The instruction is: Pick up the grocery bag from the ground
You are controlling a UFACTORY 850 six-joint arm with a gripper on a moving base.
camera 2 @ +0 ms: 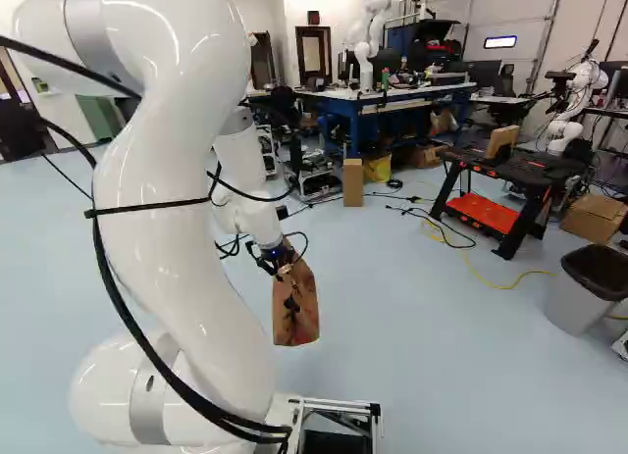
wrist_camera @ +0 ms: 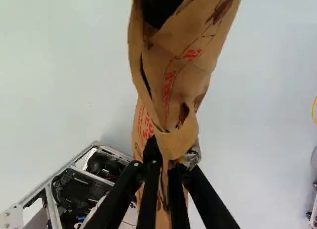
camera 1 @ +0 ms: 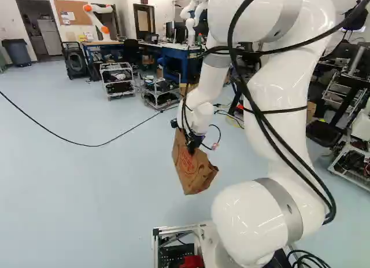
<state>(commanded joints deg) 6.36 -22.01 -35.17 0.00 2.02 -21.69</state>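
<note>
Gripper (camera 1: 191, 147), fingers pinching crumpled brown paper bag (camera 1: 194, 172); bag hanging tilted, floor (camera 1: 98, 181) spreading to either side, base frame (camera 1: 167, 229) nearer than metal racks (camera 1: 118, 78)

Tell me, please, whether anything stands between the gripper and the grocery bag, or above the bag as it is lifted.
Nothing visible stands between them: the gripper is closed on the grocery bag. Nothing else shows over the bag, only the arm holding it.

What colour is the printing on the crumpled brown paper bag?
The printing on the bag is red; it shows best in the wrist view.
</note>
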